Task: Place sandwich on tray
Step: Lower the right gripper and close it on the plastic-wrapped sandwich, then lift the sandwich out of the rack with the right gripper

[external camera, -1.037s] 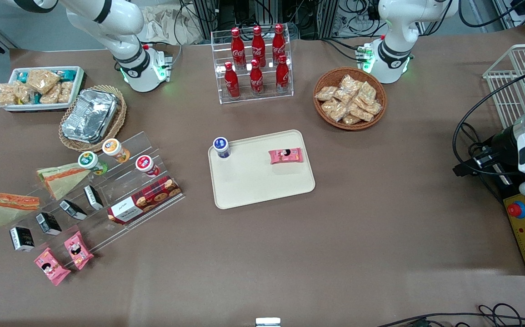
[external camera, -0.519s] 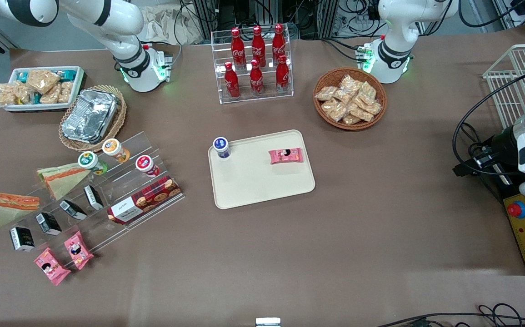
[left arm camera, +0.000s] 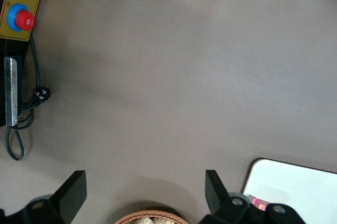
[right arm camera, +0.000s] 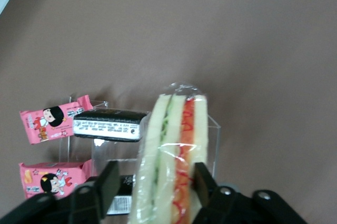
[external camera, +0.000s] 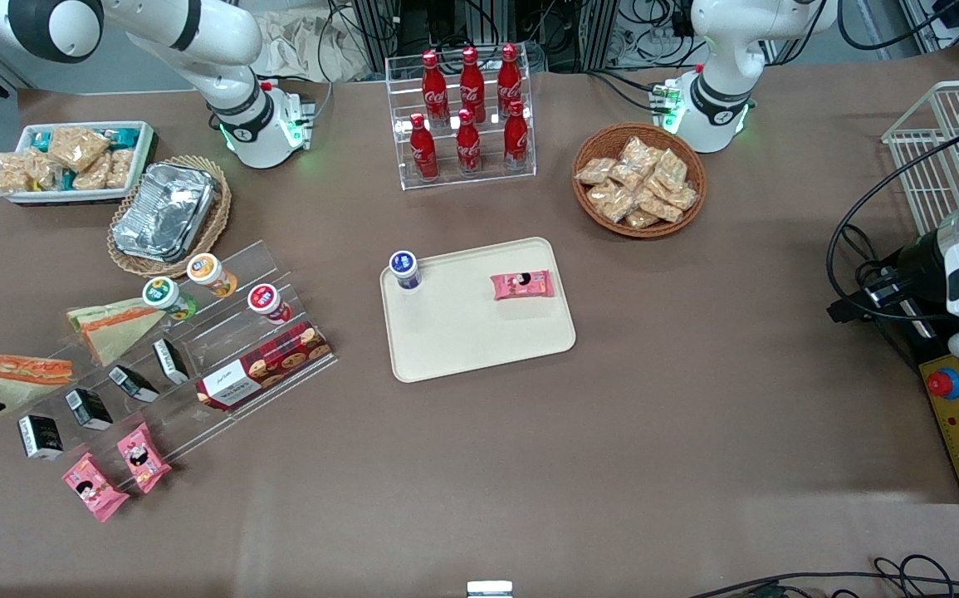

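Pink snack packets (external camera: pixel 110 471) and black packets (external camera: pixel 41 436): on the clear stepped rack (external camera: pixel 222 332), nearest the front camera. Sandwich (right arm camera: pixel 171 161): at the rack's working-arm end, standing on edge between the fingers of the tool (right arm camera: pixel 152 184), which straddles it, jaws spread, pads alongside but not visibly clamped. Tray (external camera: pixel 462 332): mid-bench, well apart from the sandwich, carrying a blue-capped bottle (external camera: pixel 404 269) and one pink packet (external camera: pixel 521 285).
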{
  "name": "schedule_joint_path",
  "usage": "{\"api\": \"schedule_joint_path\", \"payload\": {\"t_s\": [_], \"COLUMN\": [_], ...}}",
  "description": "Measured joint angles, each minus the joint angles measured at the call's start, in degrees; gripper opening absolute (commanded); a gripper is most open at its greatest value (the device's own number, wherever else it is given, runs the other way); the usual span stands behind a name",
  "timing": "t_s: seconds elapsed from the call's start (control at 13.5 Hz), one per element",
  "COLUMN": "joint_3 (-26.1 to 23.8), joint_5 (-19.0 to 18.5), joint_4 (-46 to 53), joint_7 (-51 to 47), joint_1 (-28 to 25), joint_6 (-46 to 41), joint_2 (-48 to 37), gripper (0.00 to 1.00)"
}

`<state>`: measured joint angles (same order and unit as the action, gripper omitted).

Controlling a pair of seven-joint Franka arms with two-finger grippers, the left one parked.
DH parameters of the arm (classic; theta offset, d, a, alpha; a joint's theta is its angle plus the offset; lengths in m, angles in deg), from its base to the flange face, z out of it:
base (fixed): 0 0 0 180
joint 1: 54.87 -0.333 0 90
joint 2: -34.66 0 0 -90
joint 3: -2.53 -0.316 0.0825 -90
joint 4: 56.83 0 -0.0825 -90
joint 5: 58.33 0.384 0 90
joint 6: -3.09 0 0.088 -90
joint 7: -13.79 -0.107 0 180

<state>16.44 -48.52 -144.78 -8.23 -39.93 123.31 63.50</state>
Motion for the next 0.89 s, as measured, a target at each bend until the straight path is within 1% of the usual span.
{"api": "schedule_joint_path", "payload": {"t_s": [0.07, 0.15, 0.22, 0.37, 0.44, 0.52, 0.89], "joint_3": [0.00, 0.00, 0.00, -0.01, -0.01, -0.01, -0.01], "joint_5": [0.07, 0.24, 0.33, 0.41, 0.42, 0.43, 0.64], "joint_4": [0.00, -0.01, -0.02, -0.03, -0.03, -0.03, 0.03], "joint_7": [1.45, 2.64, 3.34, 3.96, 4.18, 4.45, 6.57], "joint_1": [0.15, 0.17, 0.18, 0.18, 0.19, 0.20, 0.58], "joint_6": [0.00, -0.02, -0.05, -0.06, -0.06, -0.08, -0.08], "joint_2": [0.00, 0.00, 0.01, 0.03, 0.03, 0.05, 0.05], "gripper": [0.17, 0.23, 0.22, 0.13, 0.04, 0.00, 0.00]}}
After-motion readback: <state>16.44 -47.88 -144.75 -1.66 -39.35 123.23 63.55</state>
